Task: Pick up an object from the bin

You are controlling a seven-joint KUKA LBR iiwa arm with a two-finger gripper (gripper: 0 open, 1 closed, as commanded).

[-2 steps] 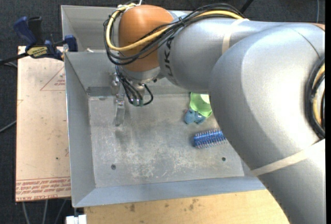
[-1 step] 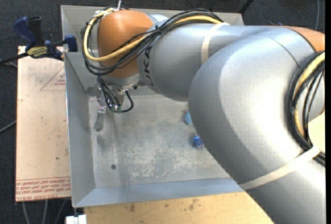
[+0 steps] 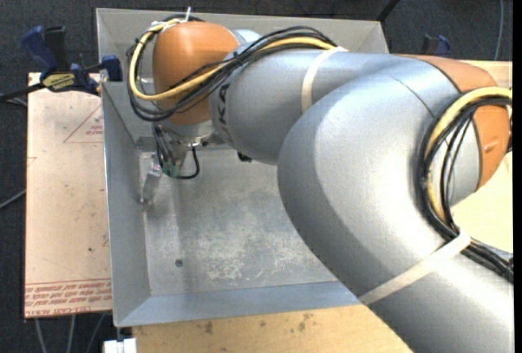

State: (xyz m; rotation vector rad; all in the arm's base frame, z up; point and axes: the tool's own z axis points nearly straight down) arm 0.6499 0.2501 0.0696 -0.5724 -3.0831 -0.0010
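Nearest the camera, the bin [image 3: 245, 300] showed its low front wall and a stretch of bare, scuffed grey floor behind it. On that floor lay one small dark speck [image 3: 179, 263], towards the bin's near left corner and well apart from the gripper; it was too small to tell what it was. From the bin's right side the arm [image 3: 367, 180] came in as one thick grey limb, and it stood in the way of most of the bin's right half and of its middle, so anything lying there was hidden. Further in, the arm bent down at the wrist, where one rounded orange cover [image 3: 192, 58] sat over the bin's far left part with a bundle of yellow and black cables [image 3: 140, 78] looped around it. Below that cover the gripper [image 3: 149, 192] hung pointing down, just beside the bin's left wall and low over the floor, about halfway between the bin's near and far walls. Whether the gripper was clenched or released could not be told, and no thing could be made out in it. Which thing it stood over could not be told either; the floor just under it looked like plain metal.
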